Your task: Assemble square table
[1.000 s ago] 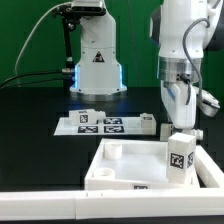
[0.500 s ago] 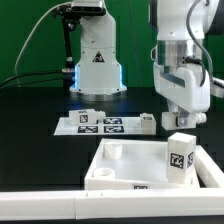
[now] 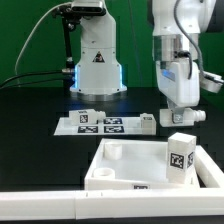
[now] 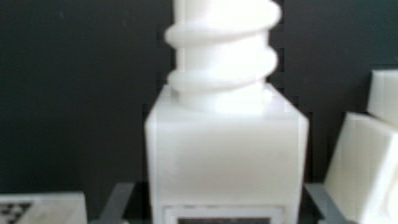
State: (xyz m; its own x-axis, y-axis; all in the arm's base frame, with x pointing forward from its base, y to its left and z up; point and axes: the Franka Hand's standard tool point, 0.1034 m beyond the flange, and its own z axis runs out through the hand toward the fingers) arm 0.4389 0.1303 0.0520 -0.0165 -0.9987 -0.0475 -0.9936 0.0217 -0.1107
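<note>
The white square tabletop (image 3: 120, 168) lies with its raised rim up in the lower half of the exterior view. A white leg (image 3: 181, 153) with a black-and-white tag stands upright in it at the exterior view's right. My gripper (image 3: 182, 118) holds another leg a little above that one. In the wrist view the held leg (image 4: 222, 130) fills the middle with its threaded end showing. My gripper (image 4: 222, 205) has one finger on each side of it. Two more tagged white pieces (image 3: 85, 118) (image 3: 147, 121) lie further back.
The marker board (image 3: 108, 124) lies behind the tabletop. A long white bar (image 3: 50, 206) runs along the front edge. The robot's base (image 3: 97, 60) stands at the back, on the black table.
My gripper has closed on a leg and risen with it. The other leg has stayed standing in the same place on the tabletop.
</note>
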